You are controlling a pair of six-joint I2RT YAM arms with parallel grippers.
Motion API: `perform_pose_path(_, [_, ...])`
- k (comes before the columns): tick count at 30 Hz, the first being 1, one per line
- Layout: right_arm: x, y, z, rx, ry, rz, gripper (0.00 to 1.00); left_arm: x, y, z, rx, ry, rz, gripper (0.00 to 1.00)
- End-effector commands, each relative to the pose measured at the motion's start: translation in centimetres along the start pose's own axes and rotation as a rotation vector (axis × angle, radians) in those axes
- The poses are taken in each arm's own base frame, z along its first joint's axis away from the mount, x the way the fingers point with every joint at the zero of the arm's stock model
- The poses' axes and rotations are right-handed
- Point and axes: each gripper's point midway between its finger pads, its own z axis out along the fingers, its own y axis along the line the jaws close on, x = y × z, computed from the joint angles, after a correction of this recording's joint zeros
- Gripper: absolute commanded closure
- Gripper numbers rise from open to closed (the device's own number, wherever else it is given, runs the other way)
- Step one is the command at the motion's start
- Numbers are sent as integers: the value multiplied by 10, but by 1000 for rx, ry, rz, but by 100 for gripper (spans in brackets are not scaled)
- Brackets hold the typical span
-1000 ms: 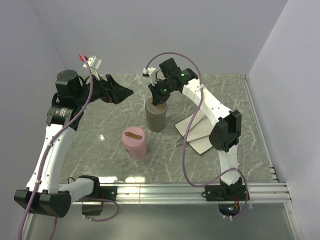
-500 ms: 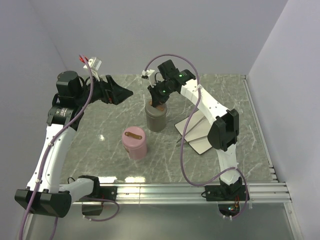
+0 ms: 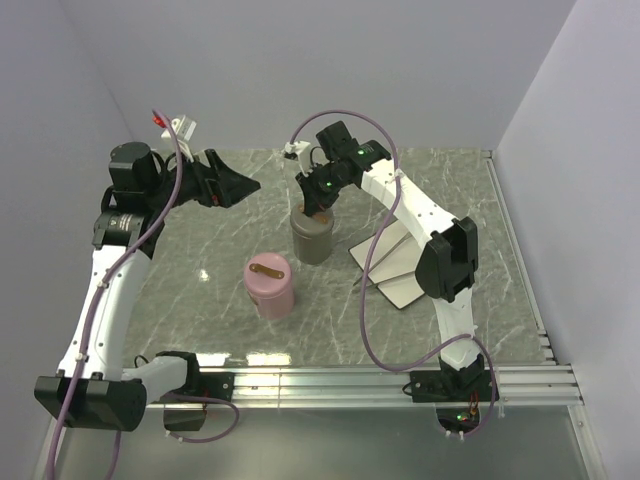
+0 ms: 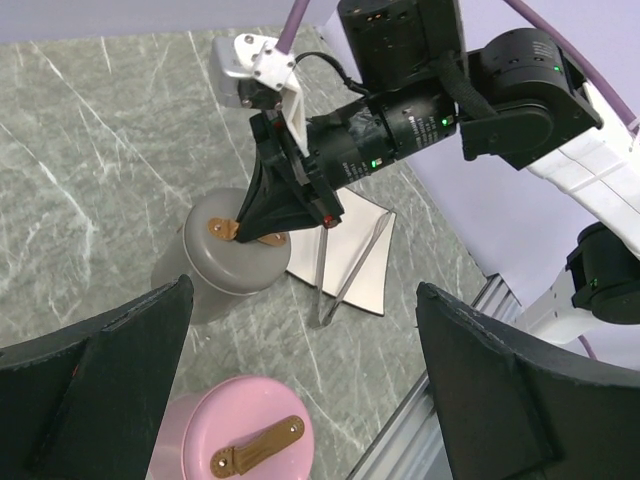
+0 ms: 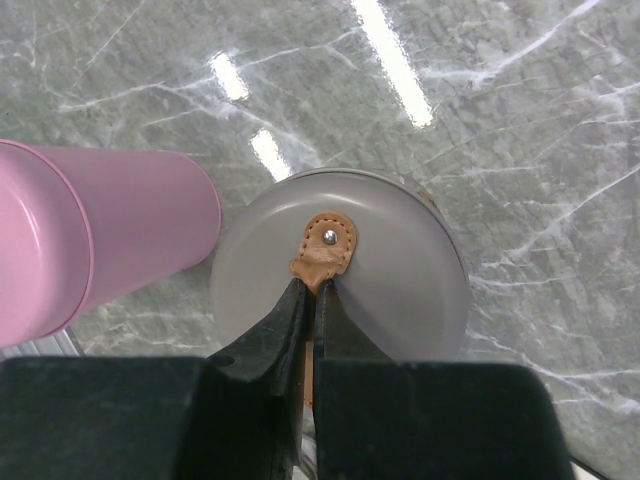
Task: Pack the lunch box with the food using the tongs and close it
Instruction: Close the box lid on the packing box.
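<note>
The lunch box shows as two lidded round tubs, a grey one (image 3: 313, 238) and a pink one (image 3: 270, 285). My right gripper (image 5: 315, 290) is shut on the brown strap (image 5: 325, 250) of the grey lid (image 5: 400, 280), coming down on it from above (image 3: 318, 207). The silver tongs (image 4: 345, 275) lie in a V on the white plate (image 4: 372, 250), right of the grey tub. My left gripper (image 4: 305, 290) hangs open and empty, high over the back left of the table (image 3: 245, 185). The food is out of view.
The pink tub (image 4: 245, 440) stands in front of the grey tub, its lid bearing a brown strap. The plate (image 3: 400, 265) lies under the right arm's forearm. A metal rail (image 3: 380, 378) runs along the near table edge. Walls close in behind and at the sides.
My left arm has drifted slightly left. The right gripper stays pinched on the grey lid's strap, and the lid has not visibly lifted.
</note>
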Motion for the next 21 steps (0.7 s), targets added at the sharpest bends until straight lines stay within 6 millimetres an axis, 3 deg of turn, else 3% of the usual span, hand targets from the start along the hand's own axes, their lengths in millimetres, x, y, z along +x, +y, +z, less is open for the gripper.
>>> perform_pose_path(1, [4, 11, -6, -23, 16, 9, 97, -3, -2, 1, 34, -8, -2, 1])
perform_pose_path(5, [-16, 23, -25, -31, -42, -34, 79, -1, 0, 2, 32, 1, -11, 1])
perform_pose_path(8, [-29, 31, -38, -27, -83, -54, 71, 0, -1, 2, 40, 2, -19, 1])
perform_pose_path(17, [-47, 32, -68, 27, -149, -99, 59, 1, 1, 7, 53, 10, -48, 1])
perform_pose_path(21, [-53, 25, -77, 59, -177, -96, 58, 1, 4, 8, 46, 7, -50, 1])
